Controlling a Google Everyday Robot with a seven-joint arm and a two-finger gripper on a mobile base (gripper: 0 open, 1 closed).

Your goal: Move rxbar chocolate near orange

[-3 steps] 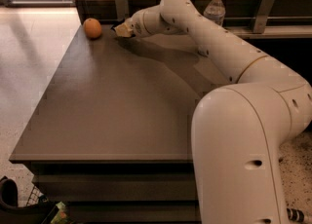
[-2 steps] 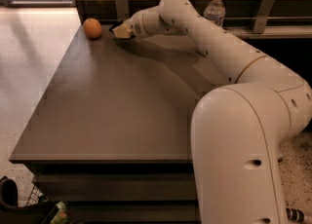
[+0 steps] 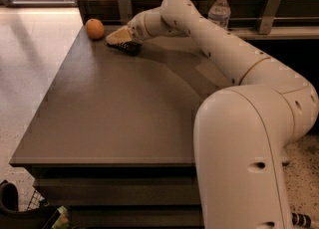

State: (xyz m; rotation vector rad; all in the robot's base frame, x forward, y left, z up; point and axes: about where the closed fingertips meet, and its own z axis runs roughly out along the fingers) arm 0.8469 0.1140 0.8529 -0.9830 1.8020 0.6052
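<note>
Camera view, upper left: the orange (image 3: 94, 28) sits at the far corner of the table (image 3: 99, 118). Just right of it the gripper (image 3: 118, 37) reaches low, the black snack bar (image 3: 125, 48) directly beneath it — close enough, I judge, to leave there; whether it grips the bar I cannot tell. Farther right, a water bottle (image 3: 219, 8) stands behind the arm (image 3: 224, 49)

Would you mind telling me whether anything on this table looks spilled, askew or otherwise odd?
Nothing stands out. The water bottle stands upright at the back, the orange sits near the table's far-left corner, and the gripper is low over the rxbar chocolate beside it.
</note>
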